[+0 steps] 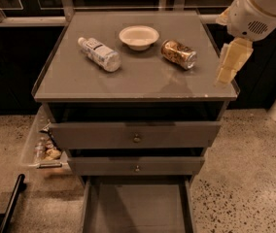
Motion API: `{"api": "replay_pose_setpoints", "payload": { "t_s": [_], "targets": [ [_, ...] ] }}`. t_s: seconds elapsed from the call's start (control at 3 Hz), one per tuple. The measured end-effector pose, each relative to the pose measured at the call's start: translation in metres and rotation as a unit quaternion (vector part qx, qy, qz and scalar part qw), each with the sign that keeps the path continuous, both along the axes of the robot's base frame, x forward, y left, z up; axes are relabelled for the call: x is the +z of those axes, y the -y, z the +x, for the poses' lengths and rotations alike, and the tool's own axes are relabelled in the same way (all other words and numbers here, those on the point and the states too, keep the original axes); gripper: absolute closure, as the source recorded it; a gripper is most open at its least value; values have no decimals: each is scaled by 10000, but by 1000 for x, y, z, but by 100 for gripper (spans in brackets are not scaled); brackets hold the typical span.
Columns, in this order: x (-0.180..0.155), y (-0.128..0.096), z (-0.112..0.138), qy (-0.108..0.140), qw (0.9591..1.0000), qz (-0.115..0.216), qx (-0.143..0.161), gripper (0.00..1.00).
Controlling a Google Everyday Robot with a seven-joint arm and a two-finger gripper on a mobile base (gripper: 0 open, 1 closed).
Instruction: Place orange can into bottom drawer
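The orange can (178,54) lies on its side on the grey cabinet top (143,79), right of centre. My gripper (231,62) hangs from the white arm at the top right, above the cabinet's right edge, to the right of the can and apart from it. It holds nothing that I can see. The bottom drawer (138,205) is pulled out at the foot of the cabinet, and its flat grey floor is bare.
A clear plastic bottle (99,54) lies left of centre on the top. A white bowl (138,36) stands behind the can. Two knobbed drawers (136,136) sit slightly pulled out above the bottom one. A clear bin of snacks (42,147) hangs at the cabinet's left side.
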State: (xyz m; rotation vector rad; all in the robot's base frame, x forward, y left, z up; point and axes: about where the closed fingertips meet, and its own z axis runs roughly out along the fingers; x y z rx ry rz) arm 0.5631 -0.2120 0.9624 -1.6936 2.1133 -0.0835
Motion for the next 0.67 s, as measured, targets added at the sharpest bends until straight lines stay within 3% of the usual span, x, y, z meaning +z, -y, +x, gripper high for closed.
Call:
{"api": "replay_pose_setpoints", "payload": {
  "t_s": [0.33, 0.67],
  "targets": [
    [-15, 11, 47, 96, 9999, 119, 40, 0],
    [-15, 11, 47, 96, 9999, 120, 39, 0]
  ]
}}
